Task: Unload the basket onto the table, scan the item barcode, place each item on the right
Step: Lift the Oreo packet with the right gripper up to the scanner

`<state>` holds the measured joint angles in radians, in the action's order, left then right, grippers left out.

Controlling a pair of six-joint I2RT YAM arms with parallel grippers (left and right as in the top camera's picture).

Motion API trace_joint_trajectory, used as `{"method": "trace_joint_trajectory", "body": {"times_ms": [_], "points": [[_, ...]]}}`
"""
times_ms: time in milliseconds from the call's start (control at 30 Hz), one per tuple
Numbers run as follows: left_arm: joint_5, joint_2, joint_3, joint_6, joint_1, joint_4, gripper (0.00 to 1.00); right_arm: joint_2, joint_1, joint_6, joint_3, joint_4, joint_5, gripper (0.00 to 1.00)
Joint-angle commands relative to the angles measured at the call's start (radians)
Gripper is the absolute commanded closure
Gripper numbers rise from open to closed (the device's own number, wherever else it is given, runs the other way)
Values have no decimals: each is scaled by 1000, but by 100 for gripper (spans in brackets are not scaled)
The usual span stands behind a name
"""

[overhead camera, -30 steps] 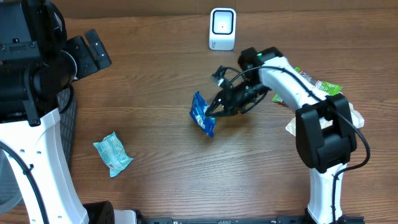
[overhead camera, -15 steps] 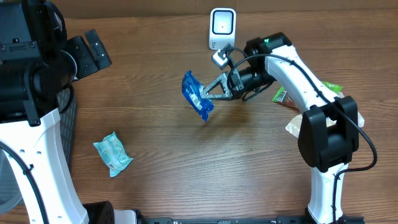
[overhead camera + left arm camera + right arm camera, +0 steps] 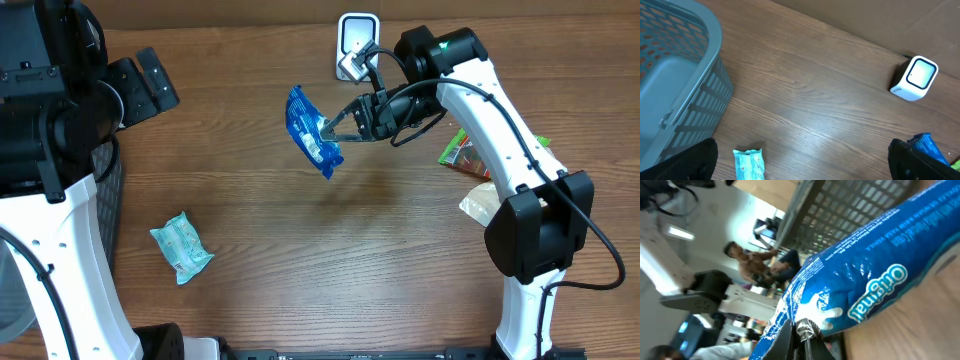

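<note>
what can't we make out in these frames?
- Barcode on the blue packet: no view shows it; right wrist is too close, print only.
- Scanner: overhead, lower part behind the wrist gear of the right pincer.
- Green packet: overhead, partly under the right arm.
- Teal packet: left wrist, cut by the bottom edge.

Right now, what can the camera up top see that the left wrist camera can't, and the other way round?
Only the overhead view shows the right tool pinching the whole blue packet, plus a green packet and a pale packet beside that arm. Only the left wrist view looks into the grey basket. Both show the white scanner, the teal packet and the wooden table. The left wrist view catches just a corner of the blue packet.
</note>
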<state>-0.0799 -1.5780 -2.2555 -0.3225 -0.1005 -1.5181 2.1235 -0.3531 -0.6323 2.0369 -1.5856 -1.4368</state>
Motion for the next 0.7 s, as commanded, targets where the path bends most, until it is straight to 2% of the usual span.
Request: {"method": "trace_joint_trajectory", "body": {"times_ms": [0,67,100,167,200,233,367,467,567,667], "points": [[-5,-5,-3,-14,-2,4,0,-37,2,2,28,40,134,96],[-5,-5,-3,-14,-2,4,0,-37,-9,97,28,93,264,96],[-5,-5,-3,-14,-2,4,0,-37,-21,205,28,151,388,96],[-5,-5,-3,-14,-2,4,0,-37,-58,410,28,248,664,96],[-5,-5,-3,-14,-2,4,0,-37,-89,536,28,301,880,96],[-5,-5,-3,-14,-2,4,0,-37,-109,600,28,329,1014,96],[-5,-5,-3,-14,-2,4,0,-36,-152,733,27,381,1386,96],[-5,-5,-3,-14,-2,4,0,-36,-174,841,19,429,1749,96],[-5,-5,-3,-14,-2,4,0,-34,-175,865,3,537,1968,96],[-5,-5,-3,-14,-2,4,0,-34,-169,859,-21,678,2100,96]]}}
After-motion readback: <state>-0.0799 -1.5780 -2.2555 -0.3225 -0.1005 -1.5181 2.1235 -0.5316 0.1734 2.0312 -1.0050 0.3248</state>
